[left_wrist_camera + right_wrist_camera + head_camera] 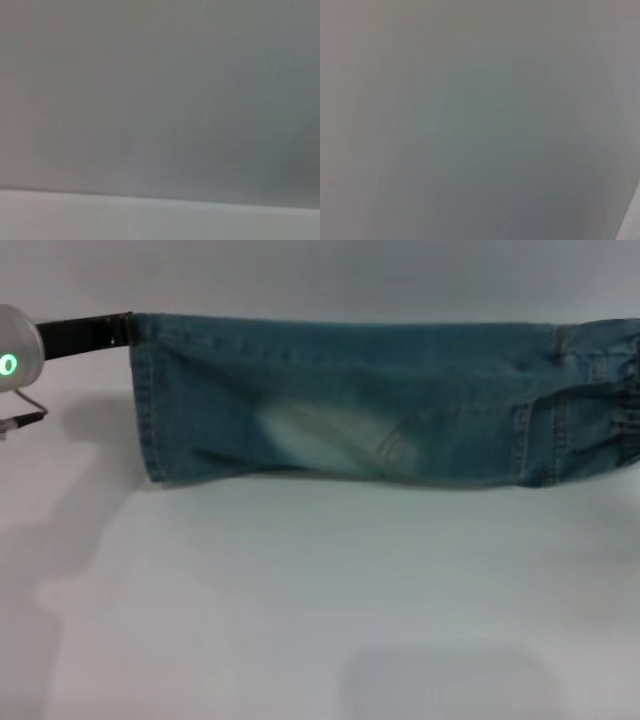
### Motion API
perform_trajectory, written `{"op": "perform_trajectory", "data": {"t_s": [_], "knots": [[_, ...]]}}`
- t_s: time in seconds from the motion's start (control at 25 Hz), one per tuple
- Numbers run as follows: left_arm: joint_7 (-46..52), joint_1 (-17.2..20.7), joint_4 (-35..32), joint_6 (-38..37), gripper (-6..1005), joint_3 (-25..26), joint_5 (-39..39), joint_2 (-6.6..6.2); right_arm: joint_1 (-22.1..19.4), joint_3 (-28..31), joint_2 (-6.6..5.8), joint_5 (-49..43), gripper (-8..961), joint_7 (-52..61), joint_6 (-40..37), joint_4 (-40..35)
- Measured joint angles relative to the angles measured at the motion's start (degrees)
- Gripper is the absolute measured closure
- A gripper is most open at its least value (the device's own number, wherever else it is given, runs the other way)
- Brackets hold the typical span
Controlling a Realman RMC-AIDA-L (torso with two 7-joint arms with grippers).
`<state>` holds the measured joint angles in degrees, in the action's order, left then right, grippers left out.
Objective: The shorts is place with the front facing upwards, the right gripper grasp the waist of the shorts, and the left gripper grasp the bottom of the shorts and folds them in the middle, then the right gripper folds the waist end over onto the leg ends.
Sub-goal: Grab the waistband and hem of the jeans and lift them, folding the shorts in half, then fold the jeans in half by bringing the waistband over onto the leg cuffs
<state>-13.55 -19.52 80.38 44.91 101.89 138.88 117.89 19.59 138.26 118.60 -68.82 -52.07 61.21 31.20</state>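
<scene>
One garment is present: the shorts (pixel 380 400), blue denim with a pale faded patch, stretched out in a long band and held up above the white tabletop (pixel 320 620), toward its far edge, casting a faint shadow on the surface below. The bottom of the shorts (pixel 145 405), with its straight stitched hem, is at the left end; the waist of the shorts (pixel 618 390), gathered and puckered, is at the right end. The left hand (pixel 118 332) is clenched on the upper corner of the hem, its green ring light showing at the left border of the head view. The right hand is out of view, though the raised waist end suggests it is gripped there. Both wrist views show only plain grey. Judgement: both grasps appear made and the lengthwise fold looks formed or forming; laying the garment down and folding waist over leg ends remain.
</scene>
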Motion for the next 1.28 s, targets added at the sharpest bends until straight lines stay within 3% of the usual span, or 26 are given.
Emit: {"op": "perform_trajectory", "data": {"t_s": [0.2, 0.32, 0.4, 0.56, 0.8, 0.92, 1.28], "knots": [[-4.8, -5.7, -12.7, -7.7, 966, 0.6, -5.6, -0.01, 4.1, 8.0, -1.03, 1.2, 840, -4.9, -5.6, -7.0], [-8.7, -8.6, -17.8, -9.8, 966, 1.1, -8.4, -0.03, 4.9, 8.6, -1.51, 1.1, 835, -5.9, -7.6, -6.8], [-11.4, -9.6, -19.2, -10.6, 935, 1.1, -9.9, 0.05, 5.2, 8.4, -1.93, 0.7, 763, -6.1, -8.1, -6.7], [-14.0, -10.4, -19.8, -10.6, 812, 1.1, -11.9, 0.06, 5.0, 8.2, -2.16, -1.9, 620, -7.9, -7.6, -5.4], [-14.2, -8.8, -16.9, -7.5, 604, 1.1, -12.2, -0.12, 2.0, 7.4, -0.7, -7.5, 486, -8.9, -5.4, -3.4], [-14.6, -7.6, -15.9, -6.2, 340, 1.1, -12.2, -0.16, -0.1, 7.3, 0.04, -8.8, 419, -9.0, -3.6, -3.3], [-15.7, -4.6, -13.5, -2.9, 214, 1.1, -12.4, -0.13, -3.7, 7.4, 0.32, -8.9, 314, -9.1, -5.1, -3.7]]}}
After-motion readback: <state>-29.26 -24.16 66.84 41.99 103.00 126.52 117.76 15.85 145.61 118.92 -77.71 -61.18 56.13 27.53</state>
